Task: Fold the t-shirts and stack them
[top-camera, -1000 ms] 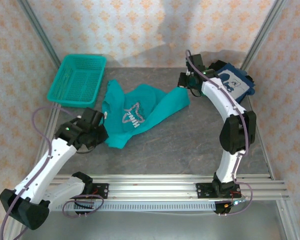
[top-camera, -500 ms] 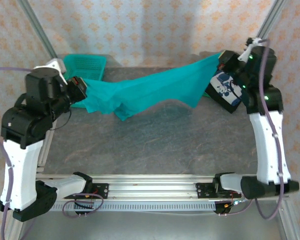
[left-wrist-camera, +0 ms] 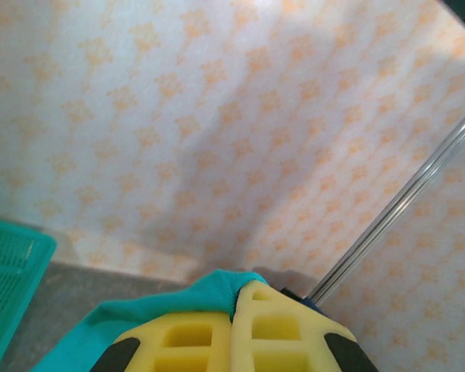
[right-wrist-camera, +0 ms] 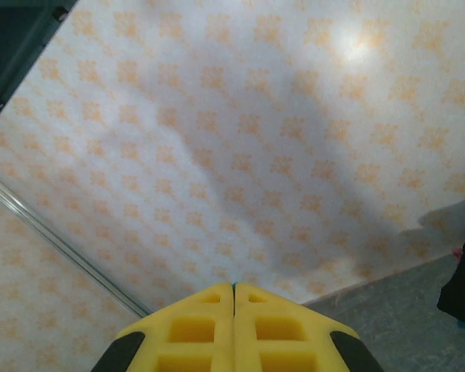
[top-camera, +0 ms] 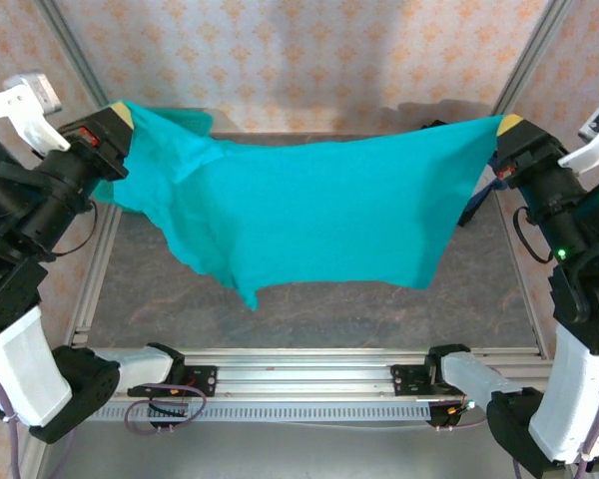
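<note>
Two corner pinches, left gripper (top-camera: pixel 118 118) upper left and right gripper (top-camera: pixel 509 126) upper right, both clamped on the teal t-shirt (top-camera: pixel 319 210), suit such light, floppy cloth imo.

teal t-shirt (top-camera: pixel 329 210): 1 | end effectors (top-camera: pixel 121 117) (top-camera: pixel 510 125): 2 | arms (top-camera: pixel 20 210) (top-camera: pixel 584 259): 2 | basket (left-wrist-camera: pixel 8 283): 1

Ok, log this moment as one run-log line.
step: spread | teal t-shirt: stretched in air over table | left gripper: shut on its left end | right gripper: shut on its right end
</note>
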